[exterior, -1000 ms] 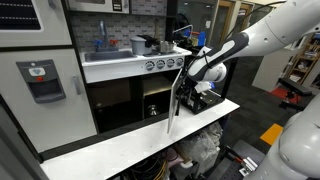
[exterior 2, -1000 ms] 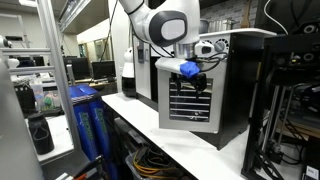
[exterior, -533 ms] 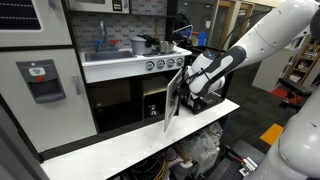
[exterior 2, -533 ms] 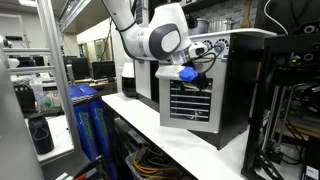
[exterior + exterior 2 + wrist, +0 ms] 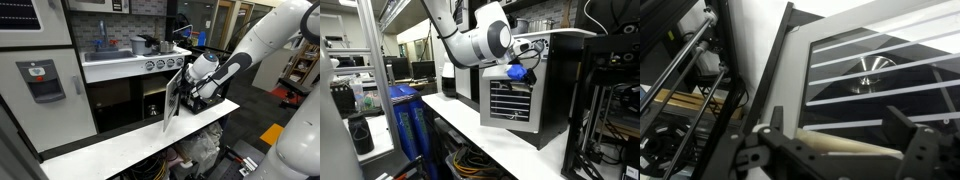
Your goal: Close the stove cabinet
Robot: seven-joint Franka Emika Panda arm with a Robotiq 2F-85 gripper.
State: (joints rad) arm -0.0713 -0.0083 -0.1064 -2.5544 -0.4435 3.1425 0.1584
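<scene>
Hand [image 5: 192, 90] open: in the wrist view its two dark fingers [image 5: 775, 125] stand wide apart with nothing between them. The white arm [image 5: 262, 35] comes down from the upper right in an exterior view, bends at the wrist and points the hand sideways at the door [image 5: 173, 100]. In the other exterior picture the hand [image 5: 517, 72], with a blue part on it, sits at the top edge of the door [image 5: 510, 100]. Whether it touches the door I cannot tell.

The slatted face of the door [image 5: 880, 80] fills the wrist view, close in front of the fingers. The door stands swung out over the counter [image 5: 120, 148] toward its front edge, hinged to the dark stove cabinet [image 5: 155, 103], which is open behind it. A row of knobs [image 5: 163, 63] runs just above that opening. Near the far end of the counter stands a pale panel [image 5: 40, 85] with a red mark, its lettering too small to read.
</scene>
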